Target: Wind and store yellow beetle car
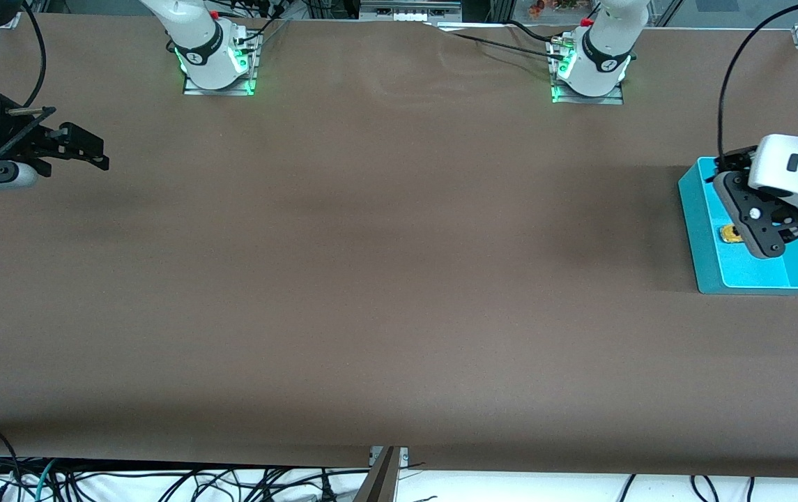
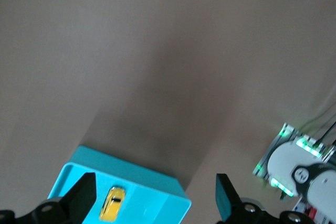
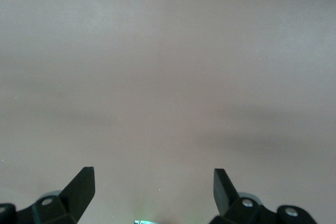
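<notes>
The yellow beetle car (image 2: 112,203) lies in the turquoise tray (image 1: 705,209); the left claw (image 2: 153,198) hangs over it, spread wide and empty. It is well clear of the tray wall. The right claw (image 3: 153,190) waits, open, over bare tabletop (image 1: 371,279).

Open brown table (image 1: 385,265); only obstacle, teal tray (image 1: 702,209) under left tool (image 1: 764,240).

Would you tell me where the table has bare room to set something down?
Bare brown table runs from the waiting right gripper to the blue tray. The tray is crowded: yellow beetle car inside, open left gripper above.
</notes>
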Motion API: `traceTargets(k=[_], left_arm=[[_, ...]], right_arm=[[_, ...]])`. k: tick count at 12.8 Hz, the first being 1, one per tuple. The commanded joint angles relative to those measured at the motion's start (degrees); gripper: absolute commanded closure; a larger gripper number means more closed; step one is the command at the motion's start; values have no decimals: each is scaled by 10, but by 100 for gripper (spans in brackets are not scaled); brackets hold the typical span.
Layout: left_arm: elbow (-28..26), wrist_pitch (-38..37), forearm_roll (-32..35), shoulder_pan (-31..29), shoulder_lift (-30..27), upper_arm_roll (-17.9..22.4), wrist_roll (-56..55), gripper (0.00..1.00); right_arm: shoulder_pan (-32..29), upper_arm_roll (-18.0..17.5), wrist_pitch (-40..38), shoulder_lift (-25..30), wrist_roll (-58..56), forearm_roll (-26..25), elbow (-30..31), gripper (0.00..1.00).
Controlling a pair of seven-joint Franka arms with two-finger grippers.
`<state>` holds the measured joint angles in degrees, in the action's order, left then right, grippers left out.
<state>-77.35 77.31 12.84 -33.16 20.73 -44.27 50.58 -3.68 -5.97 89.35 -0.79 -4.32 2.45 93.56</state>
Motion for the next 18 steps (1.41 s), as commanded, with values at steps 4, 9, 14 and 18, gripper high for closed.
traceTargets(k=[4, 9, 14, 18], left_arm=[[52, -8, -32, 156, -10, 134, -134, 0], [-88, 153, -160, 297, -124, 354, -343, 0], [-250, 234, -155, 364, -236, 442, -408, 0], [-250, 232, -154, 364, -235, 443, -440, 0]], right_arm=[[22, 1, -6, 1, 6, -25, -11, 0], [22, 1, -7, 3, 7, -23, -11, 0], [22, 2, -6, 3, 8, -18, -11, 0], [22, 1, -6, 4, 8, -18, -11, 0]])
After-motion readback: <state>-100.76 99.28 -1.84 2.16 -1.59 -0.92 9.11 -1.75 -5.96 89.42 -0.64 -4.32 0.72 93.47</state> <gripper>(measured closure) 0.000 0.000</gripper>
